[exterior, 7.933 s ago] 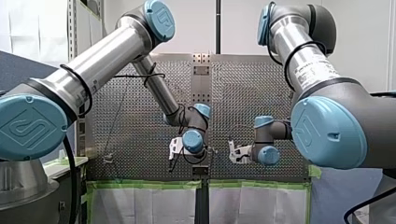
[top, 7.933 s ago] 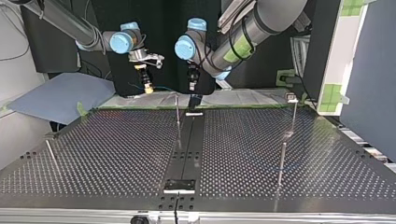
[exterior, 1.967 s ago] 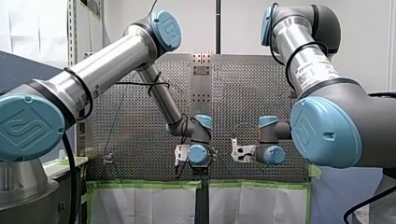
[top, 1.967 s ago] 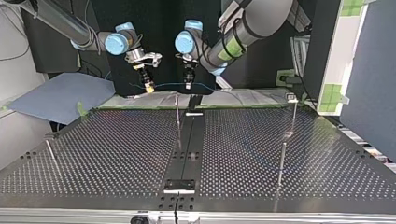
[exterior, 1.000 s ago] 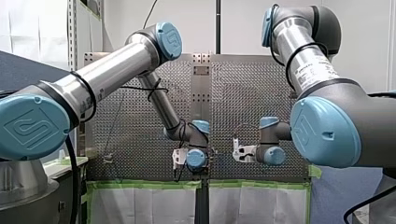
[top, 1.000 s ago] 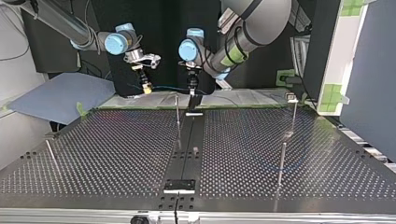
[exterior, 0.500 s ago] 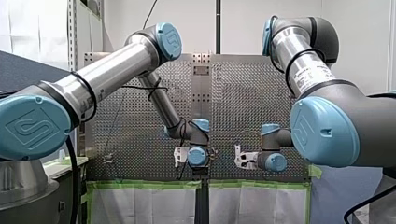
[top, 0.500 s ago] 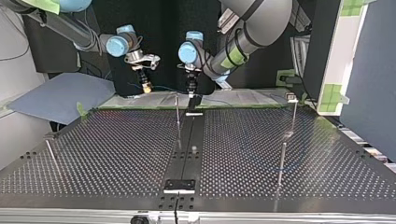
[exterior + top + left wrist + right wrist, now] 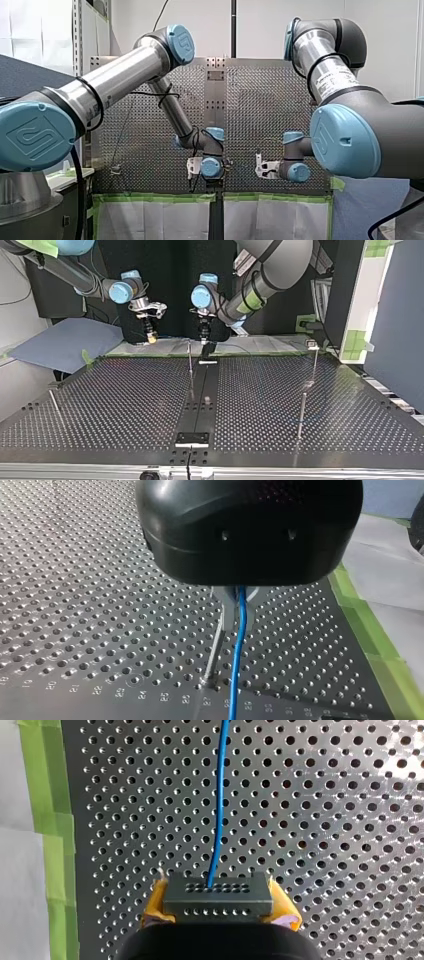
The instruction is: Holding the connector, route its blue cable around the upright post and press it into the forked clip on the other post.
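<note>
My right tool [image 9: 218,908] clamps the connector [image 9: 217,892] in yellow pads [image 9: 286,913] near the green-taped edge of the table [image 9: 325,820]; my left tool [image 9: 236,611] pinches the blue cable [image 9: 234,680] above numbered holes [image 9: 134,681].

Along the worktop's [image 9: 125,405] far edge, top view, left to right: my right tool [image 9: 150,338] with the connector [image 9: 216,896], post [image 9: 190,365], my left tool [image 9: 203,337] on the cable [image 9: 237,655].

The cable [image 9: 218,805] is bright blue; the connector [image 9: 217,892] is dark grey, its face dotted with two rows of small holes; the pads [image 9: 156,907] of my right gripper [image 9: 218,902] are yellow; my left gripper [image 9: 239,607] has a glossy black housing and grey metal fingers [image 9: 228,611]; the counter [image 9: 325,820] is silvery metal, patterned with an even grid of round holes, edged with green tape [image 9: 50,810]; the arms' joint caps [image 9: 32,135] are light blue.
</note>
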Robot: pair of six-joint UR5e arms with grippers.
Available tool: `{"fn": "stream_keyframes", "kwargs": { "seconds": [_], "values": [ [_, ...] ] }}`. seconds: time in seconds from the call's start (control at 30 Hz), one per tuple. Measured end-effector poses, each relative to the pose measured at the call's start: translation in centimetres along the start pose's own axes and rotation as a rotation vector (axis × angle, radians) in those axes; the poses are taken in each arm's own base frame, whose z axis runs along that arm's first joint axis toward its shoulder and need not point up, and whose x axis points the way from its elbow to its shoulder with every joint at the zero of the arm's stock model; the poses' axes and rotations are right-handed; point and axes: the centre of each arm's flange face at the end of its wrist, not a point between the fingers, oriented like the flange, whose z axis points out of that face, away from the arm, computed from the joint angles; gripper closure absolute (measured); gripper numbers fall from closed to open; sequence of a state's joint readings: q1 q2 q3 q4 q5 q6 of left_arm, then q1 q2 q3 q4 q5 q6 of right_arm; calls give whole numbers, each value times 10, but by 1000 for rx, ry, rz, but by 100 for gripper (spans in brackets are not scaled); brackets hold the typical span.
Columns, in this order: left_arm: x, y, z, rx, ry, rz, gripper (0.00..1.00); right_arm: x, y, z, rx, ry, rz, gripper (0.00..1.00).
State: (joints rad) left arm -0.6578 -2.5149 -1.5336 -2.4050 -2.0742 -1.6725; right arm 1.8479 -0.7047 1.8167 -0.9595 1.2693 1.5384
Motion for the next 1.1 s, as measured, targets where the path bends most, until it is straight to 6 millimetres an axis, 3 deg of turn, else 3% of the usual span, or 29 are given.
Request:
{"fn": "stream_keyframes", "kwargs": {
  "seconds": [0.2,0.7,1.1],
  "values": [
    [17,-2,3,13,19,-7,91,0,2,1,-3,2,-1,100],
    [14,1,17,28,17,-21,91,3,6,5,-9,13,-7,100],
    [15,4,20,33,28,-21,91,-22,7,4,-9,-32,-13,100]
  ]
}}
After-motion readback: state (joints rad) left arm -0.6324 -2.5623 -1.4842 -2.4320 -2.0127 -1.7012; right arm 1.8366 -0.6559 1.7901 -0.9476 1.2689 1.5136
